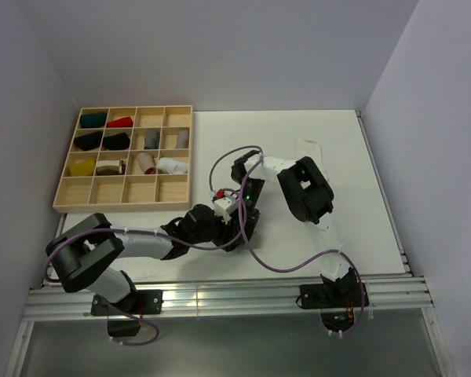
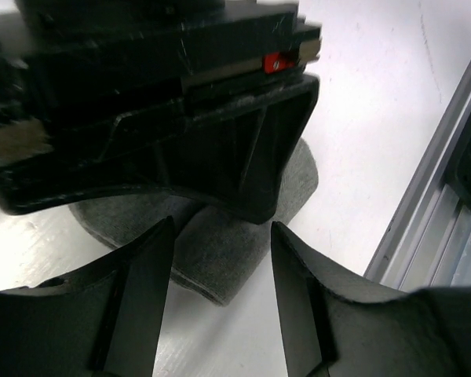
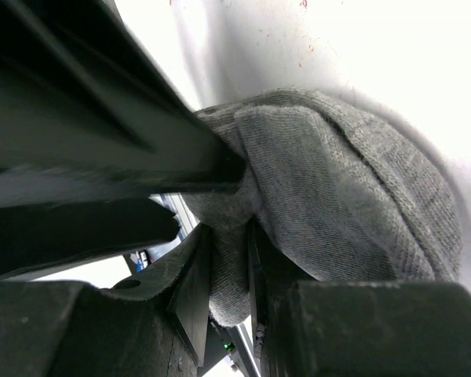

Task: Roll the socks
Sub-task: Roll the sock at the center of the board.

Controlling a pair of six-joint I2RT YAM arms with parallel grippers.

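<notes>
The grey sock (image 3: 337,196) lies bunched on the white table under both grippers, and its stripes do not show. My right gripper (image 3: 229,275) is shut on a fold of it, with fabric squeezed between its fingers. In the left wrist view the grey sock (image 2: 220,259) lies just ahead of my left gripper (image 2: 220,314), which is open, its fingers astride the sock's near edge without touching it. In the top view both grippers, left (image 1: 229,232) and right (image 1: 242,210), meet at the table's middle and hide the grey sock. The white sock (image 1: 310,149) lies flat at the back right.
A wooden compartment tray (image 1: 67,192) stands at the back left and holds several small cloth bundles, among them red (image 1: 120,122), yellow (image 1: 82,167) and black (image 1: 88,140). An aluminium rail (image 1: 220,294) runs along the near edge. Walls stand close on both sides.
</notes>
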